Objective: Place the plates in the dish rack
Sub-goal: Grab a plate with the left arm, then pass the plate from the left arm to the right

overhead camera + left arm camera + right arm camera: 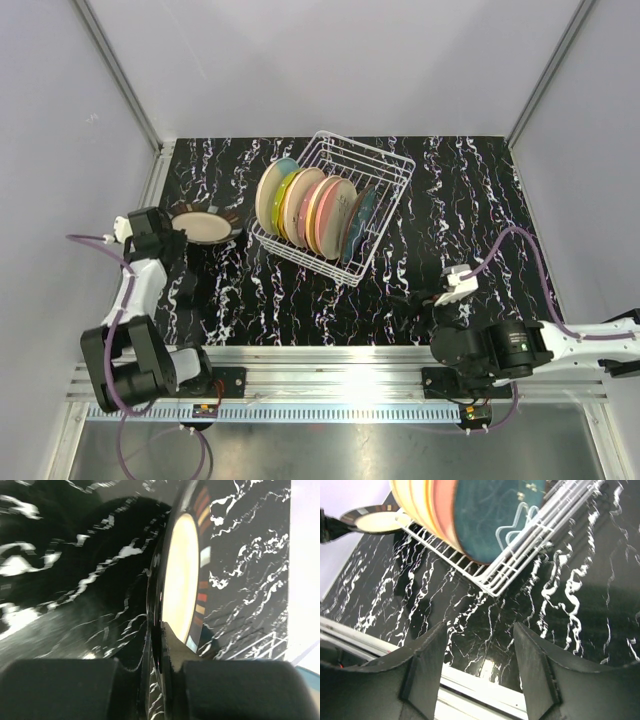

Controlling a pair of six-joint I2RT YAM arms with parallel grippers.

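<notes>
The left gripper [172, 230] clamps the black plate [205, 227] by its rim, clearly tilted, with the dish rack [390, 165] to its right. The right gripper [480, 630], jaws apart and empty, sits farther from this plate.

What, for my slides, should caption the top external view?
Left hand shut on a black-rimmed plate beside the dish rack holding other plates.

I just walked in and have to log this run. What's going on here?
The left gripper is shut on the rim of a black-rimmed plate with a cream centre, at the left side of the table. The white wire dish rack already holds a row of plates standing on edge. The right gripper is open and empty, near the table's front right.
</notes>
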